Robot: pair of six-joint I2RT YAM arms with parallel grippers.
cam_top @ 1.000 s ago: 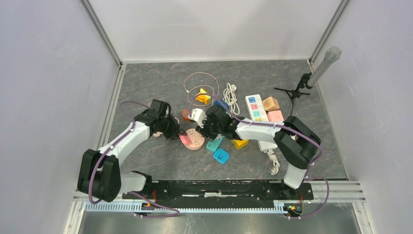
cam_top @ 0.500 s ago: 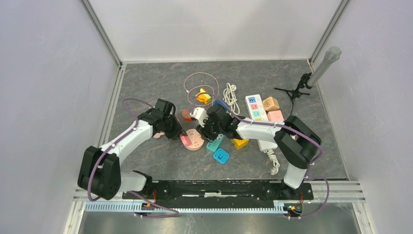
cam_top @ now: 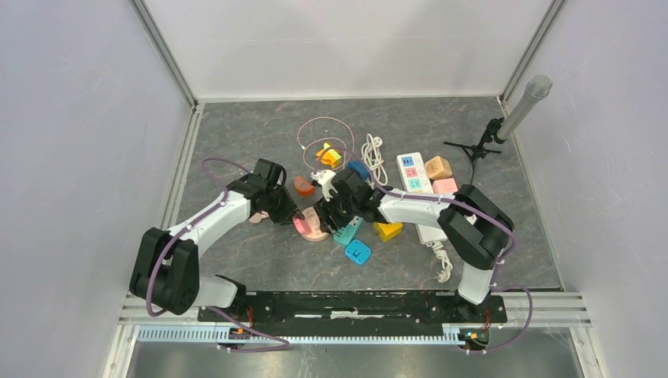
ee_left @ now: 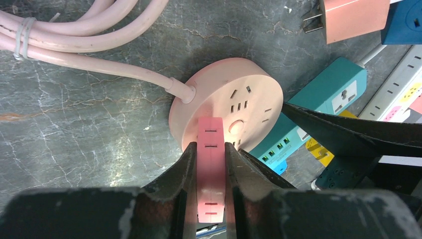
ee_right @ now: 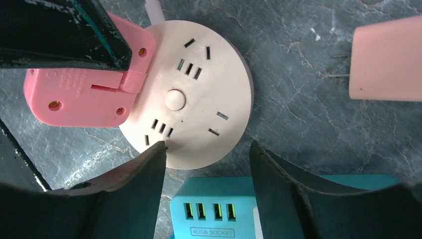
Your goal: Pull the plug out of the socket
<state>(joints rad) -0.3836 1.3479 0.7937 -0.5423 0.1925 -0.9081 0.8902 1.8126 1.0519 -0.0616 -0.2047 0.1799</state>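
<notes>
Plug [ee_left: 211, 169]: pink, flat-bodied, gripped edge-on in the left jaws, which are clenched against both broad faces. Stands at the rim of the round socket [ee_left: 226, 109]. Appears from the right wrist as the same plug [ee_right: 79, 94] with one corner overlapping that rim. Cannot tell whether any pins are seated in a slot.

Right jaws: released and spread wide, set to either side of the socket's opposite edge. Contact with the socket cannot be told. Between and below them, a teal power strip [ee_right: 219, 209] with a row of four USB ports, lying just beside the socket.

Socket: a pale pink disc lying flat on the worktop [cam_top: 236, 134], with a round central button and slot groups around it. Fed by a pink cable [ee_left: 99, 74] that leaves the side wall and loops away.

Near the socket:
- a salmon adapter [ee_left: 353, 17] with two pins showing, lying apart from it
- a blue socket block [cam_top: 358, 252]
- a yellow block [cam_top: 387, 231]

Further right, a white power strip [cam_top: 413, 172] with coloured outlets, beside a wooden cube [cam_top: 438, 167]. At the far right corner, a microphone stand [cam_top: 516, 110].

Left arm [cam_top: 213, 224] and right arm [cam_top: 413, 209]: reaching inward from the near edge, meeting over the socket at mid-worktop.
</notes>
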